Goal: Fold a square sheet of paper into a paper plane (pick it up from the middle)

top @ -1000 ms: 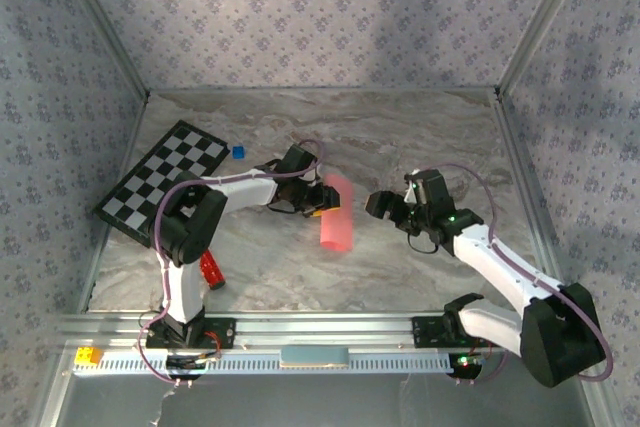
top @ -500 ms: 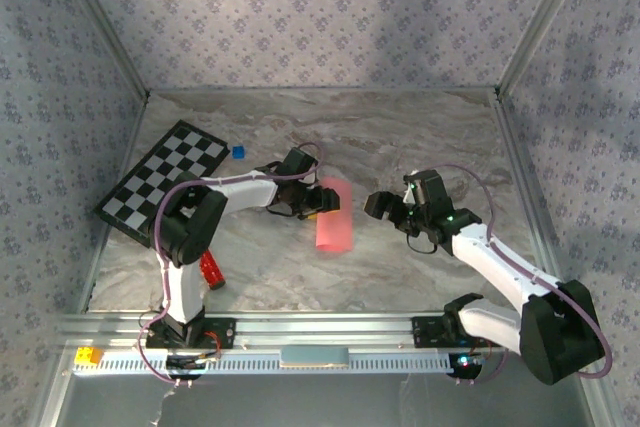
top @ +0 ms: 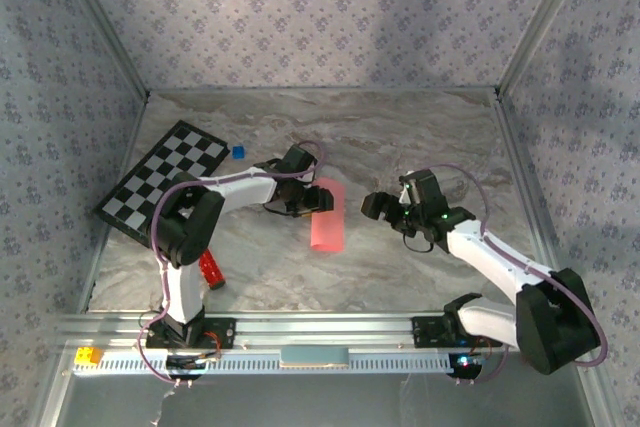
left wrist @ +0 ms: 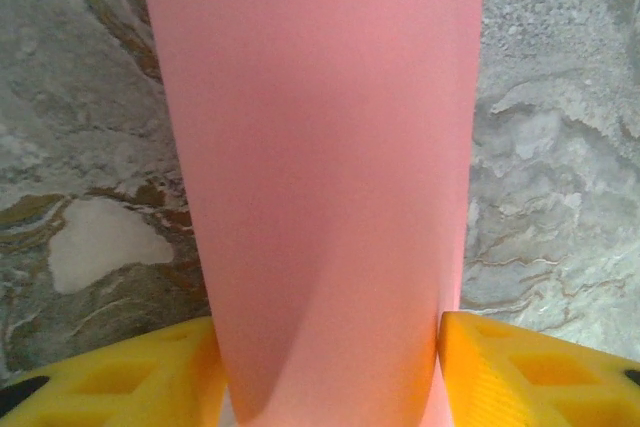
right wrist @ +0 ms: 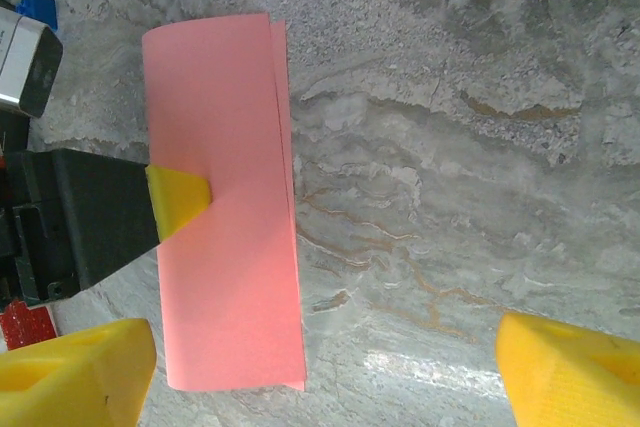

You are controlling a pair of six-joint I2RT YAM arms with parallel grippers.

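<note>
The square sheet of paper [top: 326, 217] is salmon pink and doubled over into a long strip on the marble table, its two free edges lying together on the right side [right wrist: 225, 207]. My left gripper [top: 308, 202] reaches in from the left and is part open on it. In the left wrist view the paper [left wrist: 320, 147] fills the gap between the yellow fingers [left wrist: 520, 367] of the left gripper [left wrist: 330, 372] and touches both. One left fingertip [right wrist: 180, 199] lies on the top layer. My right gripper [top: 385, 205] hovers open just right of the strip [right wrist: 330, 367]. The lower layer is hidden.
A black-and-white checkerboard [top: 165, 182] lies at the far left. A tiny blue cube [top: 238, 151] sits beside its far corner. A red glittery bar [top: 210, 269] lies near the left arm's base. A yellow brick [top: 88, 355] rests on the front rail. Metal posts frame the table.
The paper strip has shifted slightly left with the left gripper and lies flatter. The right gripper has edged left toward it.
</note>
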